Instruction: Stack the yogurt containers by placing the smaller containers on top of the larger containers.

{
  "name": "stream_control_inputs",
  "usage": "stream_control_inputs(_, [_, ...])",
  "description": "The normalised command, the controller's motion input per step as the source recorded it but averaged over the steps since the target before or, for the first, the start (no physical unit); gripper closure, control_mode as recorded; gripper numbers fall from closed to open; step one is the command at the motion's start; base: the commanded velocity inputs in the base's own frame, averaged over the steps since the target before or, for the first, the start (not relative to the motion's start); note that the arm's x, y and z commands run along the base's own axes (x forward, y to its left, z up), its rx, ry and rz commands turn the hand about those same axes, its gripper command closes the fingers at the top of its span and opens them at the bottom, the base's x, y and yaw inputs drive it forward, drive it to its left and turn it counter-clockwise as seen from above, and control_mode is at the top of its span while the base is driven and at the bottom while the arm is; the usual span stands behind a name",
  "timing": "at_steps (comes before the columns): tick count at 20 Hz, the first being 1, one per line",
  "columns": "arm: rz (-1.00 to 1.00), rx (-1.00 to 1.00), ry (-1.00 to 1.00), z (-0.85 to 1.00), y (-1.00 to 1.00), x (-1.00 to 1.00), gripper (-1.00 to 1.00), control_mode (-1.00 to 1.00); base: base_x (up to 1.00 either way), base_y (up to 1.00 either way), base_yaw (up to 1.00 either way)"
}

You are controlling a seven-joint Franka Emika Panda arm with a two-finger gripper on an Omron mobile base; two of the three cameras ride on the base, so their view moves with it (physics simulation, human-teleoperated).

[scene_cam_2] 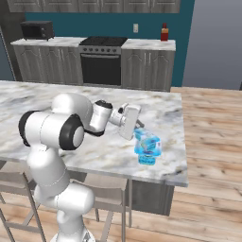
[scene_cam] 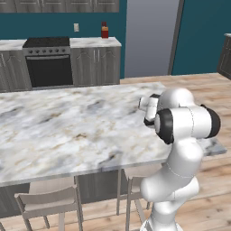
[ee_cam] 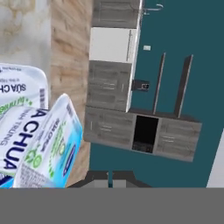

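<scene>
On the marble island, near its front right corner, the larger container [scene_cam_2: 147, 142] is a light-blue tub. The smaller container [scene_cam_2: 147, 160] is a tiny blue cup; whether they touch I cannot tell. My gripper [scene_cam_2: 140, 126] hovers just above and left of the tub, shut with nothing in it. In the hand view the two dark fingertips [ee_cam: 101, 178] are pressed together. Two printed yogurt packs are at that view's left edge, a tilted one [ee_cam: 41, 144] in front of another [ee_cam: 19, 85]; which is which I cannot tell there.
The island counter [scene_cam_2: 94, 151] ends just right of the containers, with wooden floor [scene_cam_2: 212, 165] beyond. Stools [scene_cam: 49, 203] stand under its near edge. A stove [scene_cam_2: 101, 64] and a red bottle [scene_cam_2: 164, 32] are on the back counter.
</scene>
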Motion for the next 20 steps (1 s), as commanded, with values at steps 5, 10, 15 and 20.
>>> stream_control_inputs(5, [0.0, 0.0, 0.04, 0.0, -0.27, 0.28, 1.0, -1.0, 0.0, 0.0, 0.0])
stream_control_inputs(10, [0.03, 0.0, 0.03, 0.0, -0.27, 0.01, 1.0, -1.0, 0.0, 0.0, 0.0])
stream_control_inputs(15, [0.02, 0.0, 0.02, -0.04, -0.02, 0.0, 1.0, -1.0, 0.0, 0.0, 0.0])
stream_control_inputs(20, [0.0, 0.0, 0.0, -0.06, 0.0, 0.0, 1.0, -1.0, 0.0, 0.0, 0.0])
